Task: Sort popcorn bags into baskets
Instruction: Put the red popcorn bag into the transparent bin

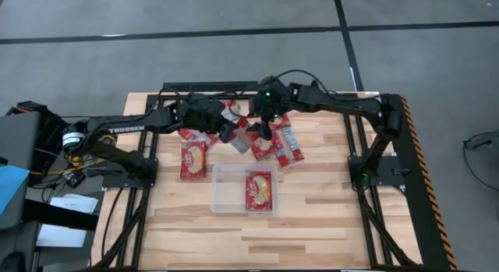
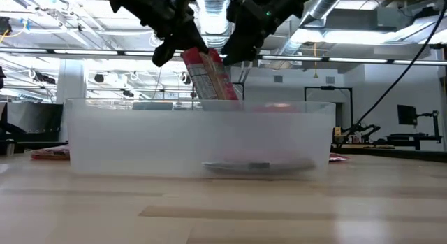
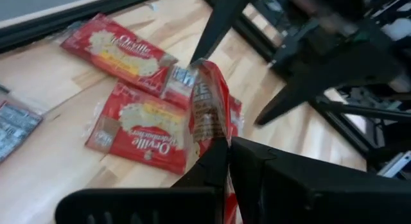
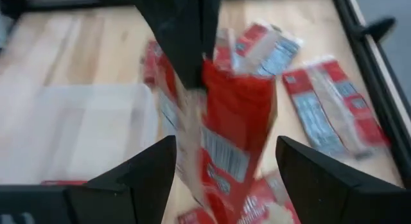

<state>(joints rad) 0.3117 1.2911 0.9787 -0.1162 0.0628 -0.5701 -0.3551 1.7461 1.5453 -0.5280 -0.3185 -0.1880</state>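
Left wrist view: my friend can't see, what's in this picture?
The left claw is shut on a red popcorn bag, holding it above a wooden table. Several more bags lie flat on the wood below, with the other arm's dark fingers close by.

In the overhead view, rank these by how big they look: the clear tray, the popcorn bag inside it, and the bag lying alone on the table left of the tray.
1. The clear tray, clearly largest.
2 and 3. The bag inside the tray and the lone bag left of the tray look about alike, so I won't rank them.
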